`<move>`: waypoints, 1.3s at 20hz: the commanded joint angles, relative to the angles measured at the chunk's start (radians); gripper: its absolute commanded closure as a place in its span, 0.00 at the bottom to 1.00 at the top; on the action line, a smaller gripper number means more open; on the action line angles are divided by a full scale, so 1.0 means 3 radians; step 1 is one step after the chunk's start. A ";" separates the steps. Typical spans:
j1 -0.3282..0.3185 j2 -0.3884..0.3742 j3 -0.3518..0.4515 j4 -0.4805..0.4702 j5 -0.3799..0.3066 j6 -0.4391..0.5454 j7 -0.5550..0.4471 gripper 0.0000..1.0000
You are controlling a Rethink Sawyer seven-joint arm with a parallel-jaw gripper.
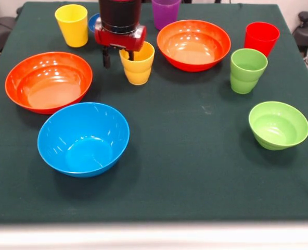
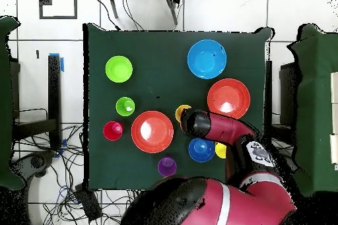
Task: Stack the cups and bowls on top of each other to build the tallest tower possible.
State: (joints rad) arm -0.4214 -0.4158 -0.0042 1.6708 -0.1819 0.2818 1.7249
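One finger point(image 1: 130, 54) inside yellow-orange cup point(image 1: 138, 67), gripper point(image 1: 118, 56) astride rim.

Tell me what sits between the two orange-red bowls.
The yellow-orange cup, with the claw at its rim. Both views show it.

Front cam low across table point(image 1: 195, 172); overhead straight down, flipped; both share table.

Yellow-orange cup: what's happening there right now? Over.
Gripper down at yellow-orange cup, jaws straddling its rim. Nothing stacked yet. Orange-red bowl close beside.
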 commanded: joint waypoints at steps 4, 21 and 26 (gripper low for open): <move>0.0071 -0.0112 0.0304 0.0283 -0.0023 0.0092 0.0318 0.00; 0.0177 -0.0485 0.0322 0.0116 0.0213 0.0992 0.0247 0.00; 0.0191 -0.0471 0.0360 -0.0040 0.0205 0.1047 0.0193 0.00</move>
State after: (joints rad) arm -0.3928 -0.5650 0.0025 1.7153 -0.1484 0.5013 1.7249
